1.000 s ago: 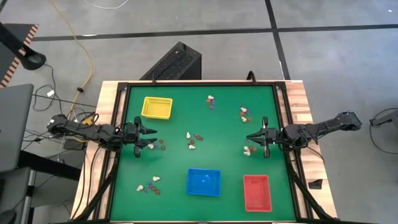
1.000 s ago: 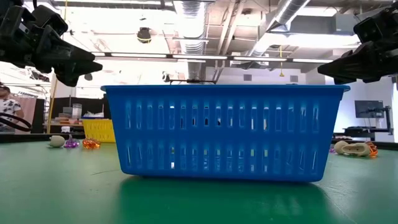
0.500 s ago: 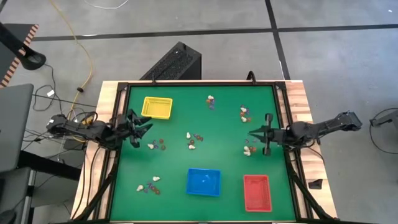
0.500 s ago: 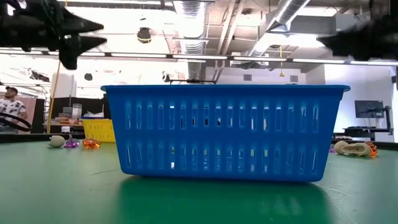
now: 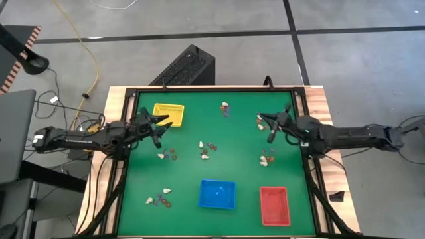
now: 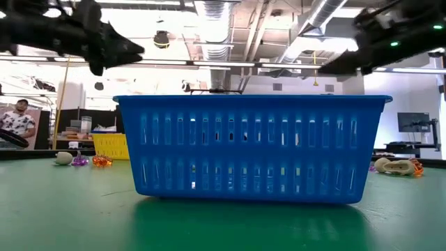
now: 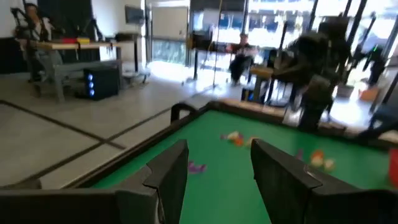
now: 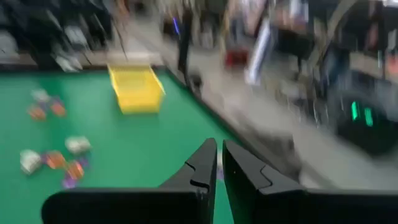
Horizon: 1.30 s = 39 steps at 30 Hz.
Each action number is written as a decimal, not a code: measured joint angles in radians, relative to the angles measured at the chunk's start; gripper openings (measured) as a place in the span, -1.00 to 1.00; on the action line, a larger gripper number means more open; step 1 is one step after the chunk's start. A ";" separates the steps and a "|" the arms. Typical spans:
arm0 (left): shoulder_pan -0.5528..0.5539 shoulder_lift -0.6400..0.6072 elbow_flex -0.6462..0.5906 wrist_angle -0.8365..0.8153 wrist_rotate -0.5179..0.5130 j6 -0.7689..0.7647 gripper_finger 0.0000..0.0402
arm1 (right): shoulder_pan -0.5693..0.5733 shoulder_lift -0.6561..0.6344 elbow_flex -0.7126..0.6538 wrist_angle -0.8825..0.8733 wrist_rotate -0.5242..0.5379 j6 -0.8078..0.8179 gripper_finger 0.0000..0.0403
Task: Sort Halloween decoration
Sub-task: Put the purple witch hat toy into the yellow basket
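Small cream, dark and orange trinkets lie on the green table in clusters: far middle (image 5: 226,107), far right (image 5: 261,120), right (image 5: 267,158), centre (image 5: 207,149), left (image 5: 167,154) and near left (image 5: 159,198). My left gripper (image 5: 161,124) (image 7: 217,149) is open in the air beside the yellow tray (image 5: 167,114), holding nothing. My right gripper (image 5: 267,126) (image 8: 219,149) hovers close to the far-right cluster, its fingers nearly together and empty. In the low view both arms are high above the table, and trinkets show at left (image 6: 83,160) and right (image 6: 397,166).
The blue tray (image 5: 218,194) (image 6: 251,146) stands near the near edge at the middle, the red tray (image 5: 274,204) to its right. A black frame rims the table (image 5: 133,166). A person (image 6: 17,125) sits in the room beyond. Bare green mat lies between the clusters.
My left gripper has risen and swung toward the far edge, from over the left cluster to beside the yellow tray, turning as it went. My right gripper has risen and moved toward the far edge, from the right cluster to the far-right cluster. No trinket has moved.
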 joint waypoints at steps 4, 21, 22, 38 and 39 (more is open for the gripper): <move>0.078 0.121 0.032 -0.007 0.104 0.007 -0.17 | -0.097 0.164 0.166 -0.294 -0.002 0.165 -0.61; 0.169 0.407 0.136 -0.010 0.342 0.096 -0.17 | -0.435 0.645 0.396 -0.671 -0.134 0.562 -0.48; 0.169 0.413 0.136 -0.010 0.341 0.088 -0.17 | -0.443 0.661 0.397 -0.658 -0.144 0.562 -0.48; 0.169 0.418 0.136 -0.010 0.340 0.079 -0.17 | -0.469 0.829 0.397 -0.599 -0.159 0.563 -0.48; 0.169 0.418 0.136 -0.010 0.340 0.076 -0.17 | -0.472 0.834 0.397 -0.601 -0.159 0.563 -0.48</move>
